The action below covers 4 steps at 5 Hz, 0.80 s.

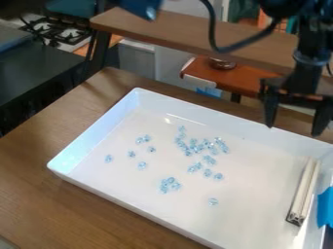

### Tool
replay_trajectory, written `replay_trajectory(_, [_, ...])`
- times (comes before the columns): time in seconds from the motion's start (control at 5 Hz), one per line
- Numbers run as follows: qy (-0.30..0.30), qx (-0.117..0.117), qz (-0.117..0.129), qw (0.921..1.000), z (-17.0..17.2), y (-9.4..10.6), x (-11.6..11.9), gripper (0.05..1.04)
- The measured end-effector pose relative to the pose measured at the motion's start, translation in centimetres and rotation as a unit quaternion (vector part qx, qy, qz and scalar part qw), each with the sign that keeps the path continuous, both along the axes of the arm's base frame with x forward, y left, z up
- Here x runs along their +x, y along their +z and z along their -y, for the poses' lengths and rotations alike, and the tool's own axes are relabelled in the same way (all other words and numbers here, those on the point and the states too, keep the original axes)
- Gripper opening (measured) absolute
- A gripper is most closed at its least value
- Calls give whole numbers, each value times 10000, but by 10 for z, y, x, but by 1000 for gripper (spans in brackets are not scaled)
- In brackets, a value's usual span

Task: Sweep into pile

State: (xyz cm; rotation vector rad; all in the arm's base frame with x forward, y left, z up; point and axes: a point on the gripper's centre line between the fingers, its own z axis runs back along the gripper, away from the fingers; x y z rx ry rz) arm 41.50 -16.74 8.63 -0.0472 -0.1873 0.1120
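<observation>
Gripper [292,130]: hangs open over the far rim toward the right, with a wide gap between the fingertips; hard to judge how high.
Blue pieces [194,142]: lie scattered on the tray floor, thickest around the middle, with a small clump nearer the front; too small and glassy to count where bunched.
Tray [214,124]: sits on the wooden table [39,194], cut off at right and bottom.
White bar [304,189]: lies inside, near the right wall; hard to tell whether touching.
Blue tape [325,206]: cut off at the right edge.
</observation>
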Motion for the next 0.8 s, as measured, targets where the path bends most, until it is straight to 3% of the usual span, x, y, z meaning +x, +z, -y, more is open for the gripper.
replay_trajectory(0.4, [-172,234,-253,9993,18,-37,2,1001])
replay_trajectory(0.8, [-267,480,-313,9980,20,-54,4,1001])
